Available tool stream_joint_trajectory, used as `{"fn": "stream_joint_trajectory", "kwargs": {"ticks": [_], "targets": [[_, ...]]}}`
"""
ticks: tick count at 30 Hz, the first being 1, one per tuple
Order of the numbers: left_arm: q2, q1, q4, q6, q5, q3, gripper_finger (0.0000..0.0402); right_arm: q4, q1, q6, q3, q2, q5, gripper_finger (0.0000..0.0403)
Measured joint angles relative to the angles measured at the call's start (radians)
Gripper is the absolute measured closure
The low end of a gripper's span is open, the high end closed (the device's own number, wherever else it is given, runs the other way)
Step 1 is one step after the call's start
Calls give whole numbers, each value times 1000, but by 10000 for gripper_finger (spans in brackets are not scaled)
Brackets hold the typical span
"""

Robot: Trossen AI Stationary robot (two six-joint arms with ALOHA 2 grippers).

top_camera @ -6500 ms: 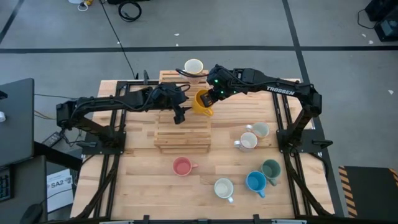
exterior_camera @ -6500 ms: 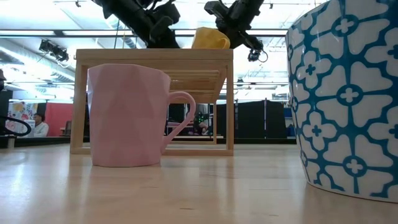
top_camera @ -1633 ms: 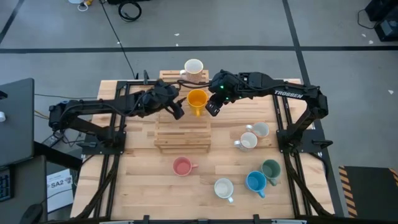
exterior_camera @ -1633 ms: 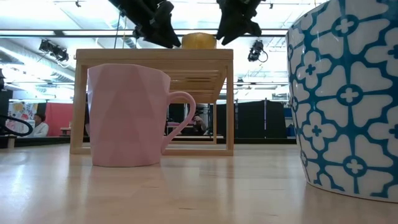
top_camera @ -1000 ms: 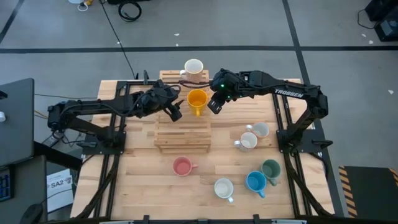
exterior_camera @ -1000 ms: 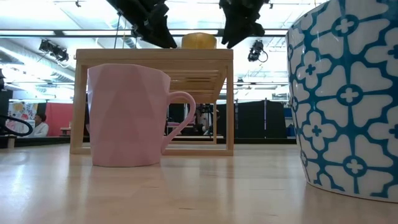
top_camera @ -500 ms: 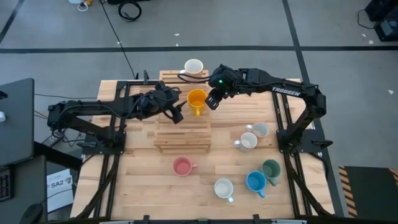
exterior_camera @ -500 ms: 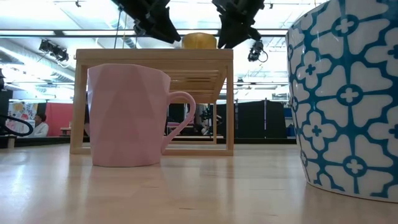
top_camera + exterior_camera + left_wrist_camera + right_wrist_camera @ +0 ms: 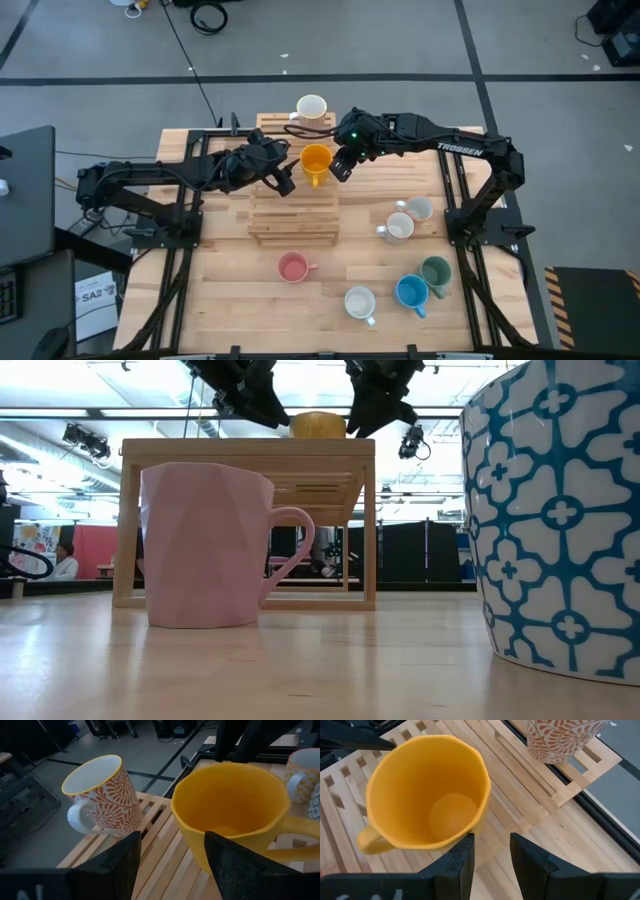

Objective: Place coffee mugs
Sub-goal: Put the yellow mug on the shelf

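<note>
My right gripper point(image 9: 341, 167) hangs just beside the orange mug point(image 9: 316, 159), its fingers parted with bare slats showing between them in my right wrist view, so I hold nothing; the mug's wall sits just clear of my fingertips point(image 9: 462, 851), apart as far as I can tell. My left gripper point(image 9: 281, 181) stands on the mug's other side, also spread wide and empty, the mug point(image 9: 232, 815) filling the gap ahead of its fingers without touching them. The mug stands upright on the upper tier of the slatted wooden rack point(image 9: 293, 212), handle pointing toward the near edge of the table, and a white mug with an orange pattern point(image 9: 311, 107) stands behind it on the rack's far end. I judge the step in hand to be turning and nudging the orange mug into place on the rack. To do that well I should stay low beside the mug and bring my fingers to its wall or handle, so I neither clip the rim nor tip the mug over, and mind the patterned mug close by. The pink mug point(image 9: 293, 267), a blue one point(image 9: 411, 292), a dark green one point(image 9: 436, 271) and three pale ones remain on the table point(image 9: 220, 290), well apart from the rack.
</note>
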Motion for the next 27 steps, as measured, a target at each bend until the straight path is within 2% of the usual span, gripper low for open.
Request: {"fn": "stream_joint_trajectory", "kwargs": {"ticks": [11, 18, 27], "targets": [[0, 0, 1, 47, -85, 0, 175, 33, 27, 27, 0, 0, -86, 273], [0, -1, 1, 59, -102, 0, 175, 27, 35, 30, 0, 0, -76, 273], [-72, -44, -27, 20, -105, 0, 175, -5, 33, 27, 0, -15, -70, 273]]}}
